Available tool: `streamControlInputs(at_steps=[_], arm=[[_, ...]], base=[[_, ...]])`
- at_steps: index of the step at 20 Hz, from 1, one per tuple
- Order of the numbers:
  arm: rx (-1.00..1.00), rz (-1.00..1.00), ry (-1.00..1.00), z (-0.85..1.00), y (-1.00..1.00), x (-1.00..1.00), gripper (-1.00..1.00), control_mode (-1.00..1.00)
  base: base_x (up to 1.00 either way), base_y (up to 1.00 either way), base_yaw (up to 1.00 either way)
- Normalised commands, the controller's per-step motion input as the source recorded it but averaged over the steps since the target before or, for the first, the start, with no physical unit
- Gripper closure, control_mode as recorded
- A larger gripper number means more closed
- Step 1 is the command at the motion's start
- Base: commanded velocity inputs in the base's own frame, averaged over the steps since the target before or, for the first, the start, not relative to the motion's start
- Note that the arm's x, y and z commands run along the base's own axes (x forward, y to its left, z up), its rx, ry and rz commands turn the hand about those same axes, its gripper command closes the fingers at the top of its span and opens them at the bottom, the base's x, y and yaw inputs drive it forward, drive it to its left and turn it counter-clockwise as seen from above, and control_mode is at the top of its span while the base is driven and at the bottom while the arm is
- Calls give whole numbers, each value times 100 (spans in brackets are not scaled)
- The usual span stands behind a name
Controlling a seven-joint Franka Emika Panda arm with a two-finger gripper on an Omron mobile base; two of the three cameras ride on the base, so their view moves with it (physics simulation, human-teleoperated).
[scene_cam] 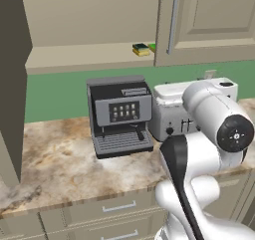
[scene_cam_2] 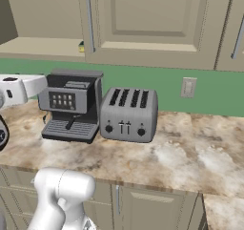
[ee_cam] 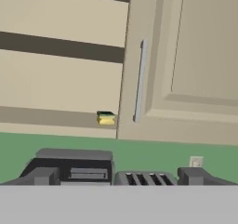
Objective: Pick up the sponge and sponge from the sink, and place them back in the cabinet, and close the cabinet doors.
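Two sponges lie on the shelf (scene_cam: 74,55) of the open cabinet. The dark-topped sponge (scene_cam: 140,49) (ee_cam: 106,118) is next to the bright green one (scene_cam: 152,47), which is partly hidden by the right cabinet door (scene_cam: 209,20) (ee_cam: 186,56). That door's silver handle (scene_cam: 172,22) (ee_cam: 139,81) runs along its left edge. The left door (scene_cam: 12,84) is swung out wide. My gripper (ee_cam: 121,176) is open and empty, in front of the cabinet and below shelf height, facing it. The sink is out of view.
A black and grey coffee machine (scene_cam: 121,115) (scene_cam_2: 71,105) and a silver toaster (scene_cam: 172,109) (scene_cam_2: 128,113) stand on the marble counter (scene_cam: 55,169) under the cabinet. A wall outlet (scene_cam_2: 188,87) sits on the green backsplash. Drawers (scene_cam: 119,206) run below the counter edge.
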Motion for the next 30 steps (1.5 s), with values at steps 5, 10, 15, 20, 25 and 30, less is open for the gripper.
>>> streamControlInputs(at_steps=[5, 10, 15, 20, 25, 30], arm=[[0, 0, 0, 0, 27, -28, -100, -100], [0, 0, 0, 0, 31, -23, -100, -100], [0, 0, 0, 0, 28, -20, -100, -100], [0, 0, 0, 0, 35, -14, -100, -100], [0, 0, 0, 0, 34, -10, -100, -100], [0, 0, 0, 0, 30, -14, -100, -100]], base=[[0, 0, 0], [0, 0, 0], [0, 0, 0], [0, 0, 0], [0, 0, 0], [0, 0, 0]])
